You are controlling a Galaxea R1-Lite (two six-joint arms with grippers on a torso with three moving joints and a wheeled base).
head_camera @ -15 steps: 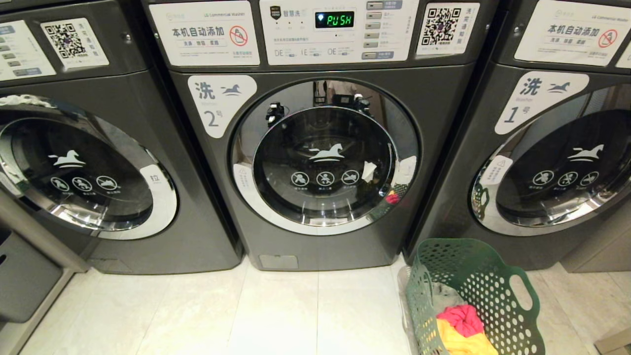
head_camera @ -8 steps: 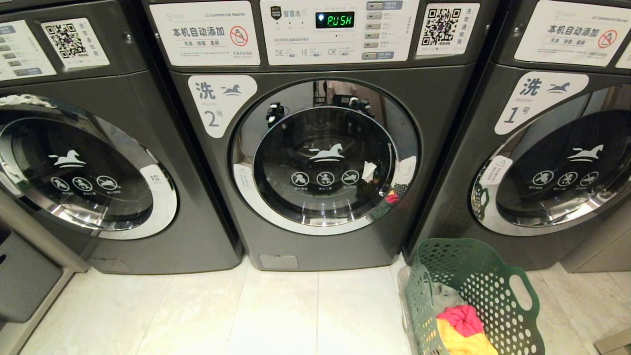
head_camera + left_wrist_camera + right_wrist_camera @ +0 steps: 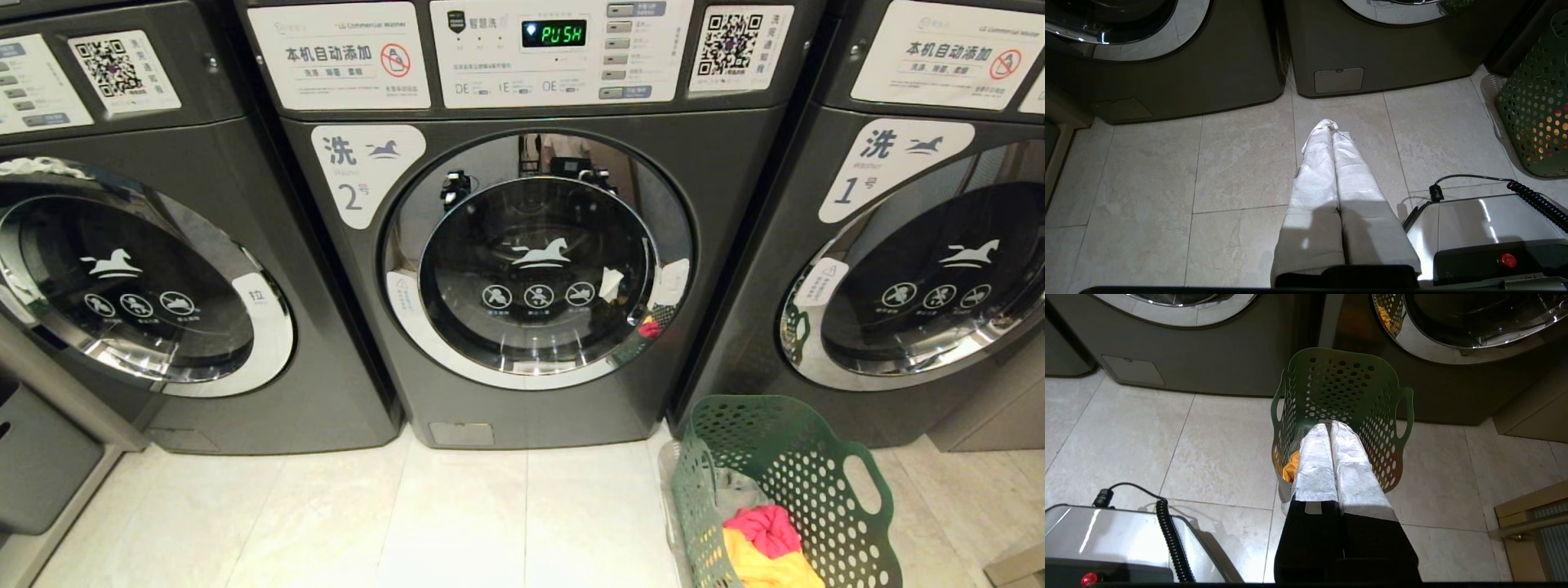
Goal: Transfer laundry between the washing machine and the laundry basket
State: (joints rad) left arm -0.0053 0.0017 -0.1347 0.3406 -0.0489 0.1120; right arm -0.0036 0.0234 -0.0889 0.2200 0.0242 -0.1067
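Note:
The washing machine (image 3: 718, 163), labelled 2, stands in the middle with its round glass door (image 3: 535, 261) closed. On the floor at its right is the green laundry basket (image 3: 804, 457), holding laundry: a pink-red piece (image 3: 763, 527), a yellow one (image 3: 759, 565) and a grey one (image 3: 735, 490). Neither arm shows in the head view. My right gripper (image 3: 1329, 425) hangs shut and empty above the basket (image 3: 1339, 379), with a fold of yellow-orange cloth (image 3: 1291, 467) beside its fingers. My left gripper (image 3: 1332, 126) is shut and empty over bare tile in front of the machine's base (image 3: 1392, 53).
Like machines flank it: one on the left (image 3: 122, 286), number 1 on the right (image 3: 898, 163). A grey bin (image 3: 41, 465) sits at far left. My silver base (image 3: 1486, 220) with a coiled cable (image 3: 1535, 200) lies between the arms. Pale floor tiles (image 3: 457, 523) spread before the machines.

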